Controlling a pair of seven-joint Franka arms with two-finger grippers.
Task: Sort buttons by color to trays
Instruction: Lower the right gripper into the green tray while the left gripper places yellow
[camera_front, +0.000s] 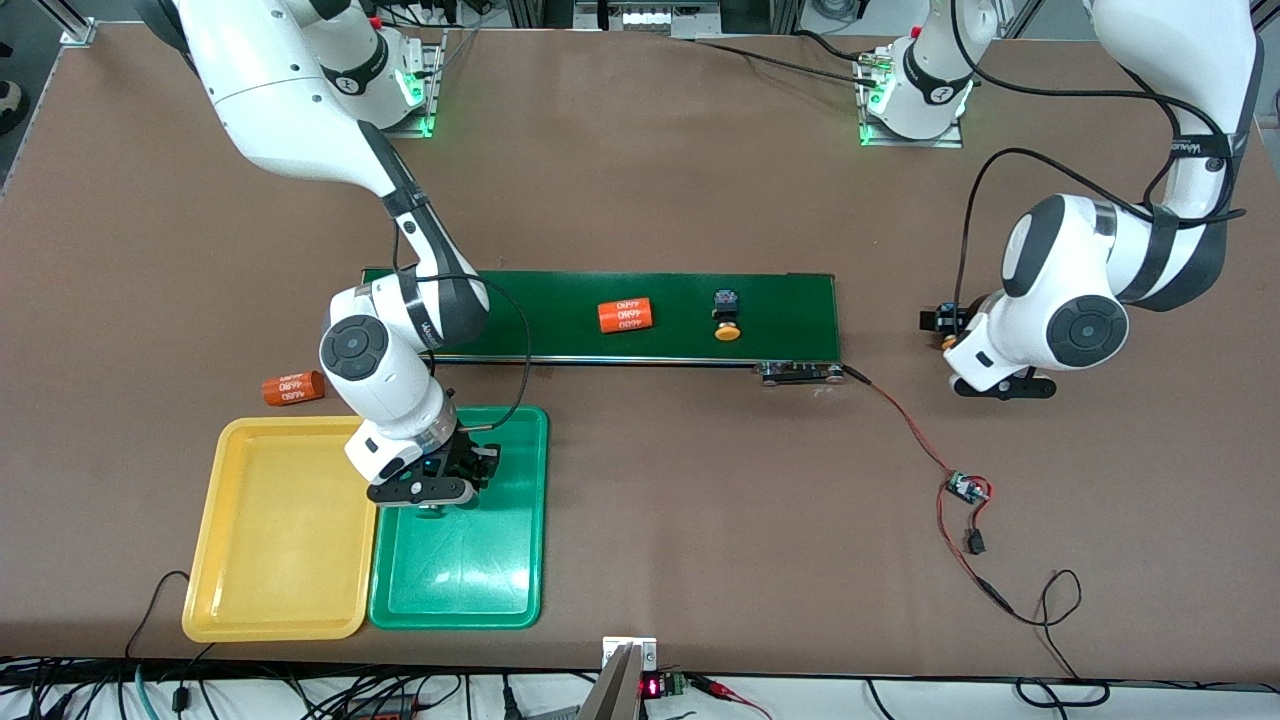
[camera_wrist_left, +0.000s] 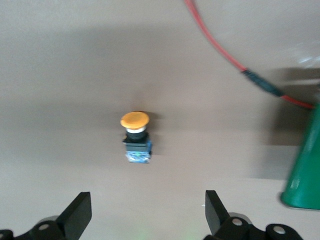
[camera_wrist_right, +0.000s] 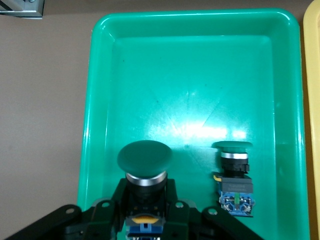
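**Green button goes in the green tray**

The right gripper (camera_front: 432, 490) hangs low over the green tray (camera_front: 512, 590), at the end of it farthest from the front camera. Its fingers are pinched on a green button (camera_wrist_right: 144, 165), body in the fingers and round cap sticking out toward the middle of the tray. A second green button (camera_wrist_right: 233, 175) already lies in the tray just beside it, pointing the same way. The right arm bends down steeply from its base, wrist pointing at the tray floor. I think it only needs to let go.

The yellow tray (camera_front: 215, 560) has nothing in it.

The left gripper (camera_wrist_left: 147, 215) hovers wide open over the bare table near the belt's end. A yellow button (camera_wrist_left: 136, 137) lies on its side right under it, in line with the gap. Another yellow button (camera_front: 726, 315) lies on the belt (camera_front: 800, 300) beside an orange can (camera_front: 626, 315).
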